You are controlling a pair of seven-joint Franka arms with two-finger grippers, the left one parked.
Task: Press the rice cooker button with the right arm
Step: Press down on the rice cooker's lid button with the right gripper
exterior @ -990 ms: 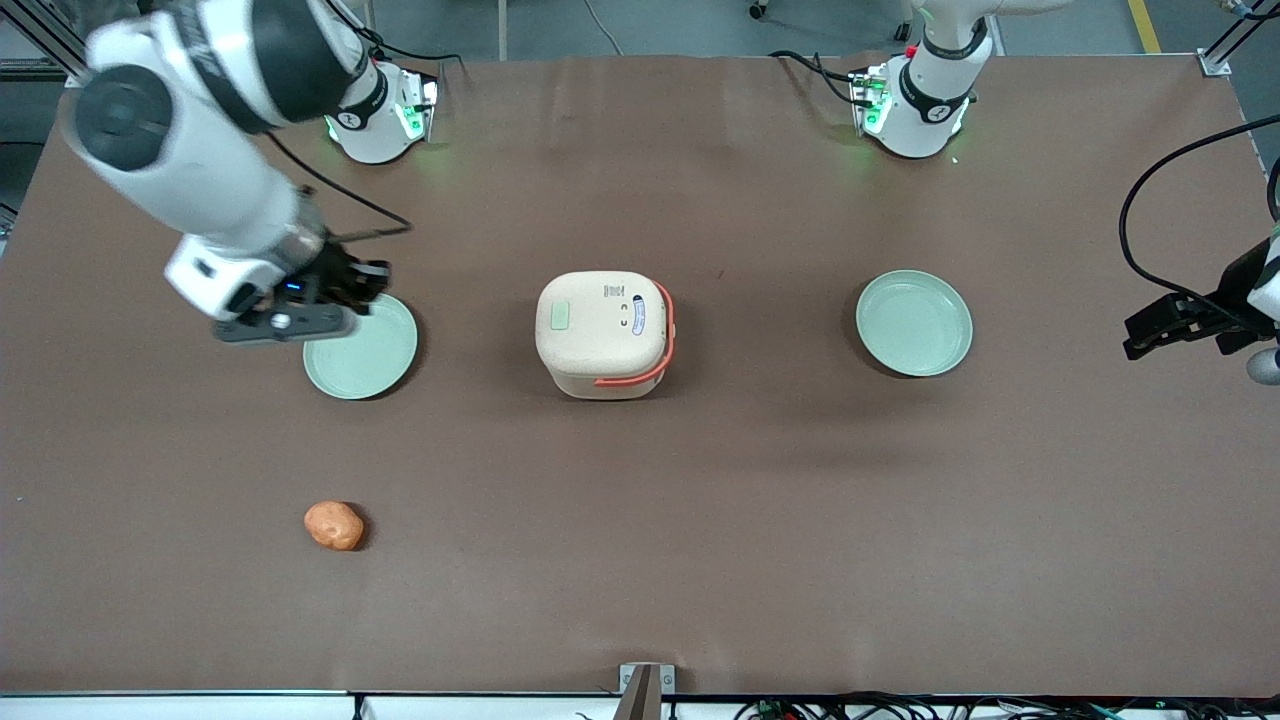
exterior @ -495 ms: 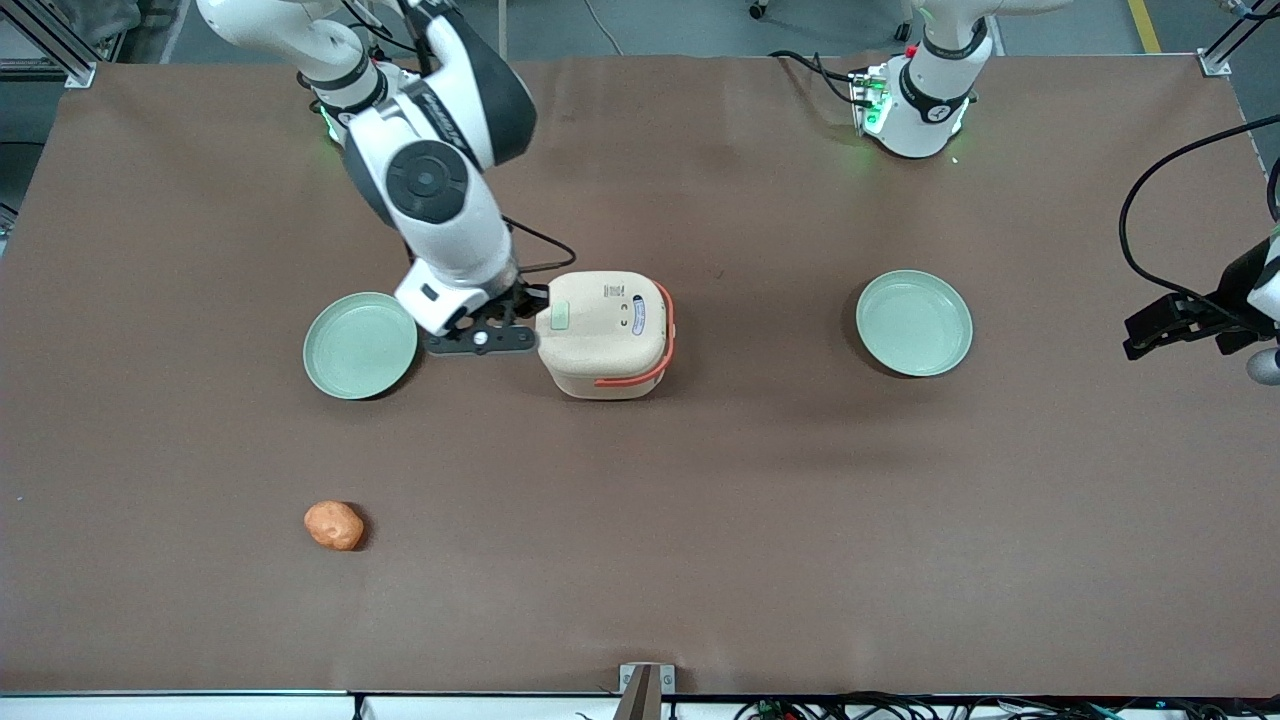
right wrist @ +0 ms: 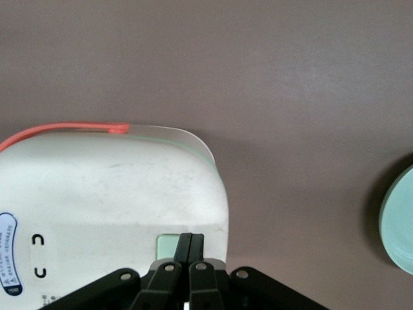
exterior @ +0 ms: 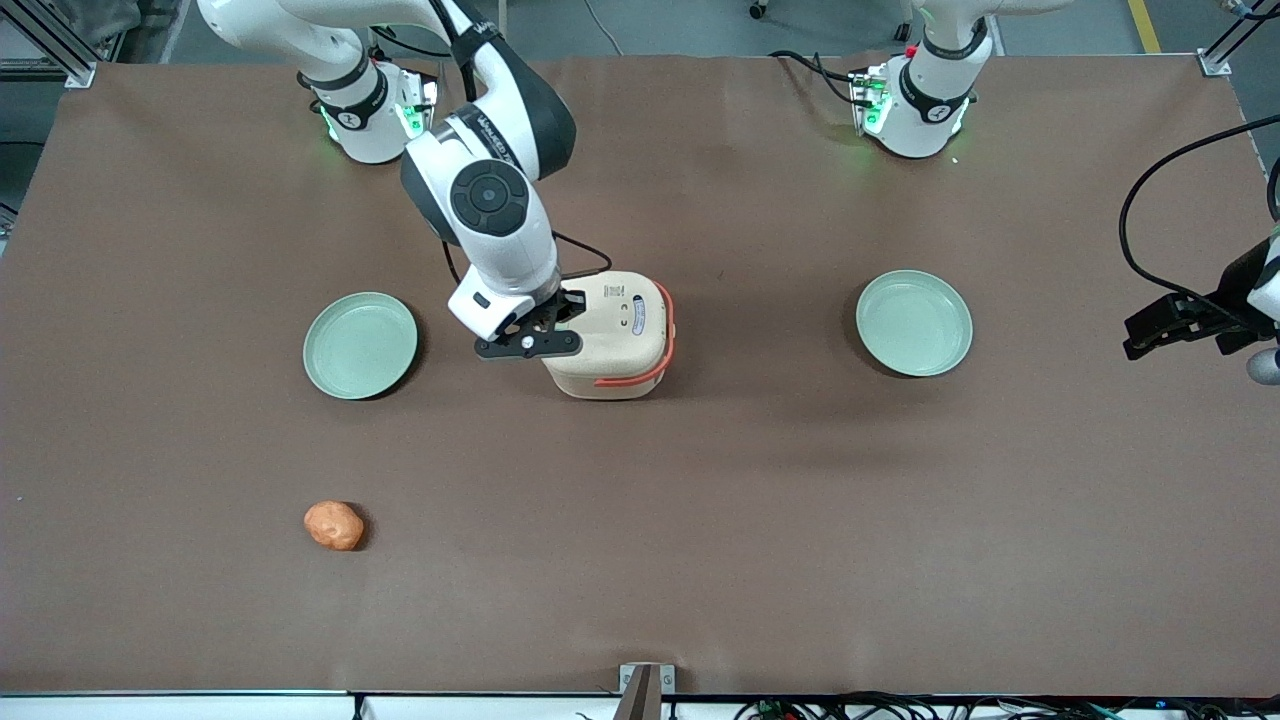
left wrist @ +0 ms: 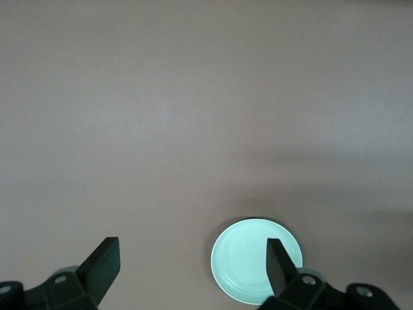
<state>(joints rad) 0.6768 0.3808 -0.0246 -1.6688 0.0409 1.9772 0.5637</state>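
Rice cooker (exterior: 607, 335) sits at the middle of the surface (exterior: 700, 520), well in from every edge, lid down, between the two pale-green plates (exterior: 360, 345), and your right arm's tool (exterior: 562, 318) has swung in half a second from just beside the cooker's side to directly over the lid. In the right wrist view the fingers (right wrist: 190, 248) are pinched together with their tips at the small mint-green button (right wrist: 169, 244). You look lined up, so what remains is probably a short push down.
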